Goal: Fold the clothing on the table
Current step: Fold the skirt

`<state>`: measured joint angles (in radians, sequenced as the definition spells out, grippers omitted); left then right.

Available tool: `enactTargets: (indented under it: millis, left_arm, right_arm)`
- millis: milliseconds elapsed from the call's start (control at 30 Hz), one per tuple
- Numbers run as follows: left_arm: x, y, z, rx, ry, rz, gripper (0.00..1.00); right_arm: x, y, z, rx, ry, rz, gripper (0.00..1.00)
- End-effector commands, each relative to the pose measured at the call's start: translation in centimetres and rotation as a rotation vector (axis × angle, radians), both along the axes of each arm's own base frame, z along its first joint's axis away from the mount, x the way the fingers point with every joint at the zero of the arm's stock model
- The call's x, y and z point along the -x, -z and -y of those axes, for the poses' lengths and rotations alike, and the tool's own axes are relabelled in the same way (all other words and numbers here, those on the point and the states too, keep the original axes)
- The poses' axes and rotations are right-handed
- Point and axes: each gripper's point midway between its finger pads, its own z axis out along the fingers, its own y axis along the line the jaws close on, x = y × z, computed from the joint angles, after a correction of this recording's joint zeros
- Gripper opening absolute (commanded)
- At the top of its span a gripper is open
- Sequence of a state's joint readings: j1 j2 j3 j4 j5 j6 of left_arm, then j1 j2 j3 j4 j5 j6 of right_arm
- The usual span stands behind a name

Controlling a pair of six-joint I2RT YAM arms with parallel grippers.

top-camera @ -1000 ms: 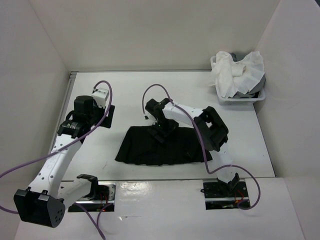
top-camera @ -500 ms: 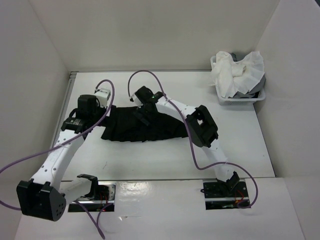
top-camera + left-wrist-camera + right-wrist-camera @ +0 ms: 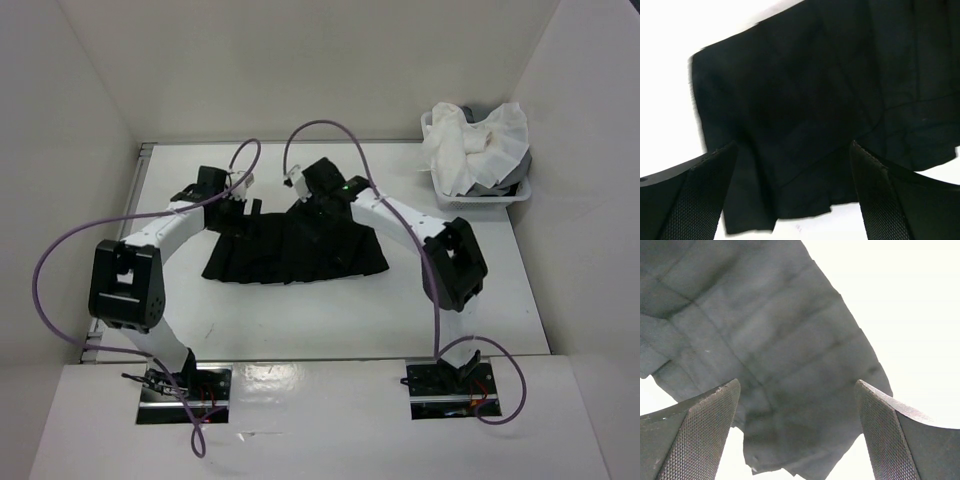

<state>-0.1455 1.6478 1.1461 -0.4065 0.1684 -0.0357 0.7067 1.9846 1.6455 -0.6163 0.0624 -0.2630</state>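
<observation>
Overhead, you see the black skirt (image 3: pixel 295 252) lying flat mid-tabletop (image 3: pixel 300 325), with both arms reaching to its far edge. From your left wrist, the left claw (image 3: pixel 792 155) is spread wide over the fabric, holding nothing. From your right wrist, the right claw (image 3: pixel 797 387) likewise gapes over the skirt.

I see a small white basket (image 3: pixel 480 204) in the far right corner, close to the white walls (image 3: pixel 300 70); a crumpled white cloth (image 3: pixel 468 148) is heaped in it, spilling over the rim; some grey cloth (image 3: pixel 503 181) shows under the white.
</observation>
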Motion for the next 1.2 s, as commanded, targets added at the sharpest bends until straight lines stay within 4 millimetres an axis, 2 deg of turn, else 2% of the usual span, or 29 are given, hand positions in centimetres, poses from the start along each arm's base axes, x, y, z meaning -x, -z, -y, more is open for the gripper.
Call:
enactTargets:
  millis: [0, 33, 67, 133, 200, 300, 433, 600, 667, 833, 1067, 1167]
  left_arm:
    - [-1.4, -0.5, 2.9, 0.158, 0.058, -0.007, 0.97]
    - [-1.3, -0.1, 3.2, 0.168, 0.065, -0.023, 0.96]
    - [-1.2, 0.8, 3.1, 0.165, 0.063, -0.046, 0.96]
    - [-1.1, 1.4, 3.3, 0.169, 0.076, -0.059, 0.95]
    - [-1.0, 2.0, 3.3, 0.168, 0.075, -0.075, 0.94]
    - [-0.6, 3.9, 2.2, 0.111, 0.038, -0.124, 0.92]
    - [-0.4, 4.6, 0.8, 0.037, -0.006, -0.150, 0.92]
    - [0.2, 5.0, -0.3, 0.002, -0.022, -0.177, 0.92]
    - [0.1, 5.0, -0.8, -0.001, -0.027, -0.175, 0.92]
    - [0.3, 5.1, -1.0, -0.014, -0.023, -0.181, 0.92]
    - [0.6, 5.7, -1.2, -0.026, -0.028, -0.198, 0.92]
    - [0.9, 6.0, -1.4, -0.035, -0.033, -0.206, 0.91]
  right_arm:
    - [-1.4, -2.7, 1.7, -0.106, 0.052, 0.040, 1.00]
    - [-1.7, -2.7, 2.8, -0.113, 0.071, 0.037, 1.00]
    - [-1.6, -2.2, 3.2, -0.117, 0.083, 0.019, 1.00]
    - [-1.3, -2.0, 4.0, -0.131, 0.087, 0.000, 1.00]
    - [-1.1, -1.5, 4.1, -0.126, 0.087, -0.007, 1.00]
    - [-0.8, -1.2, 4.3, -0.123, 0.087, -0.010, 1.00]
    - [-0.8, -0.7, 4.2, -0.119, 0.075, -0.019, 1.00]
    - [-0.4, 0.3, 5.1, -0.085, 0.095, -0.022, 1.00]
    - [-0.3, -0.4, 5.9, -0.067, 0.105, 0.008, 1.00]
    - [-0.2, 0.8, 8.6, 0.046, 0.159, 0.038, 1.00]
    - [1.7, 2.1, 11.2, 0.131, 0.176, 0.033, 1.00]
    - [2.4, 2.0, 12.2, 0.154, 0.181, 0.042, 1.00]
